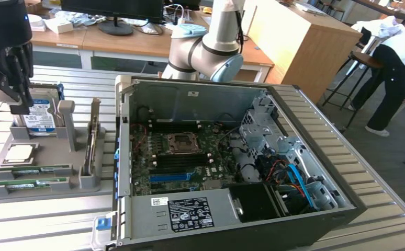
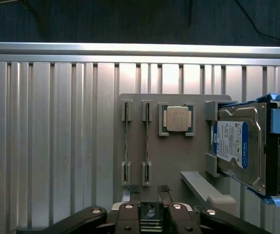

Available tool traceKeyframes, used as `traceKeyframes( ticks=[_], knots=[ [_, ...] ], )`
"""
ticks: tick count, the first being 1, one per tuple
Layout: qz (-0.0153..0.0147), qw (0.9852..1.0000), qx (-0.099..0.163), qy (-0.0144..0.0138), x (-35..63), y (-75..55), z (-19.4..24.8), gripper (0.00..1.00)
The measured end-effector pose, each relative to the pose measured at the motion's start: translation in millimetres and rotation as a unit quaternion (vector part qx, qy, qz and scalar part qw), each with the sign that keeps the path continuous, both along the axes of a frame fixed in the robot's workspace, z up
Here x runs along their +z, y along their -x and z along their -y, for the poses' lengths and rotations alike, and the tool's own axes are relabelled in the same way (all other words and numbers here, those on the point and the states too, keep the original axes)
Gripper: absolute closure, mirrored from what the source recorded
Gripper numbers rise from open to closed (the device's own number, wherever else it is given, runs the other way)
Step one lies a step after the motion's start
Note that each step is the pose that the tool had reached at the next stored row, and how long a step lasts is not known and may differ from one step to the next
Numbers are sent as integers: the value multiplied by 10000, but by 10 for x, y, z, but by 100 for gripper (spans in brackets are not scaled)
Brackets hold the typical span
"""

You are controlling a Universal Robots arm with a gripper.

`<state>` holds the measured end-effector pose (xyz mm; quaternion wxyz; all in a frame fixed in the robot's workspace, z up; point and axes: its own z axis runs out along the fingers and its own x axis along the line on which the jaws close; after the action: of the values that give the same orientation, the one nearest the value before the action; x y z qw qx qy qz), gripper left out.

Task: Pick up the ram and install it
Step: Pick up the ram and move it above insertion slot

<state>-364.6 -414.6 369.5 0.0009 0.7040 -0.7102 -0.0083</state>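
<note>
Two green ram sticks [image 1: 31,170] lie side by side in holders at the near end of a grey parts tray [image 1: 83,183] on the exterior view's left. The wrist view looks straight down on them as two thin strips, one ram stick [image 2: 126,144] beside the other [image 2: 146,144]. My black gripper [image 1: 7,99] hangs nearly closed above the tray's far end, over the hard drive [image 1: 41,117], holding nothing. In the wrist view my gripper [image 2: 149,191] points at the tray edge just short of the sticks. The motherboard [image 1: 181,162] lies in the open computer case [image 1: 258,219].
The tray also carries a silver processor [image 2: 176,119] and the hard drive [image 2: 240,146] in blue rails. A blue slot strip [image 1: 171,177] runs across the motherboard. A person [image 1: 398,73] bends over at the far right beside a stool. The table top is ribbed metal.
</note>
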Motion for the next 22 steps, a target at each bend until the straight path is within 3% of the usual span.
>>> traceKeyframes(
  ticks=[3,6,11,12,22],
  knots=[
    [0,10000,0,0,0,0,0,64],
    [2,10000,-1,-8,-3,1,-1,64],
    [7,10000,0,-93,-15,0,0,64],
    [7,10000,-1,-98,-16,0,-1,64],
    [7,10000,0,-98,-71,0,0,64]
  ],
)
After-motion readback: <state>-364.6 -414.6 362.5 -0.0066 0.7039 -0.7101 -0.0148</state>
